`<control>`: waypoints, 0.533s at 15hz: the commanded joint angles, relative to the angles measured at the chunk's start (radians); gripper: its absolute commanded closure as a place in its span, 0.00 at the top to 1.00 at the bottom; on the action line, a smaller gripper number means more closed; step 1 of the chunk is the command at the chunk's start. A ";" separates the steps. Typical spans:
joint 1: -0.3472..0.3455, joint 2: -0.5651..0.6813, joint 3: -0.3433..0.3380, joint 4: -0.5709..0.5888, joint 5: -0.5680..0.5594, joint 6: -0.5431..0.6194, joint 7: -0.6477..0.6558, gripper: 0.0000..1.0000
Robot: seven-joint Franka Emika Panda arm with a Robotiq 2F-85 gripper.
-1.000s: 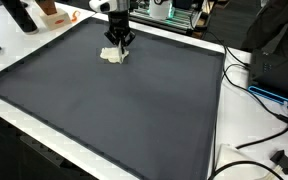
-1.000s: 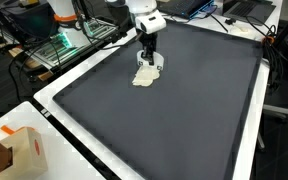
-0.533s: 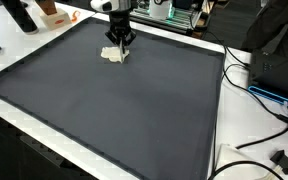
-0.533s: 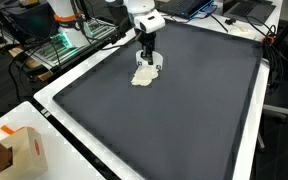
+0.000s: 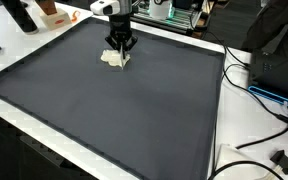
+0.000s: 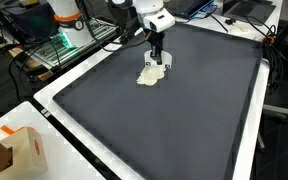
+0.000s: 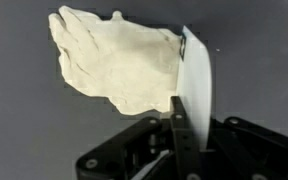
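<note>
Wrist view: my gripper [image 7: 182, 118] pinches flat white scraper beside cream dough [image 7: 114, 65] on dark grey mat [image 7: 24, 130]; grasp looks made, next move needs firm hold.

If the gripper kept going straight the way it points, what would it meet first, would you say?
It points straight down. The gripper seems to pinch a flat white scraper, so next it would meet the dark mat beneath; the gap is unclear.
</note>
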 commanded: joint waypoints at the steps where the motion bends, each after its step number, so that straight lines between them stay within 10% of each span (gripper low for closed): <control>1: 0.001 0.058 -0.004 0.049 -0.011 0.006 0.039 0.01; 8: 0.037 -0.049 -0.055 -0.088 -0.086 0.012 0.144 0.01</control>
